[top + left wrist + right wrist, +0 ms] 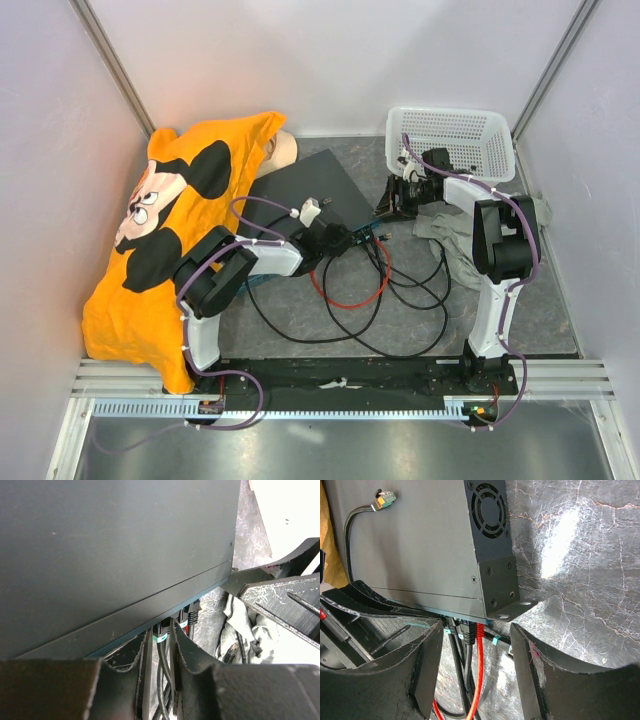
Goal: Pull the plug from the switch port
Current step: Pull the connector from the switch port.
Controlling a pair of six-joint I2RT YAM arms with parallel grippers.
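The switch [305,185] is a flat dark box lying in the middle of the table; its top fills the left wrist view [100,545]. Several black plugs and a red cable [480,670] sit in its teal front edge. My left gripper [338,240] is at that front edge. In its wrist view the left gripper [161,642] is open only narrowly, its jaws closely flanking one black plug [161,631] with a teal tag, thin gaps at the sides. My right gripper [476,630] is open wide at the switch's right front corner [500,587], holding nothing.
A loose cable end [385,499] lies on the switch's top. Black and red cables [350,290] loop in front of the switch. A white mesh basket [450,140] stands at the back right, a grey cloth [450,235] lies at the right and an orange Mickey cloth [160,240] at the left.
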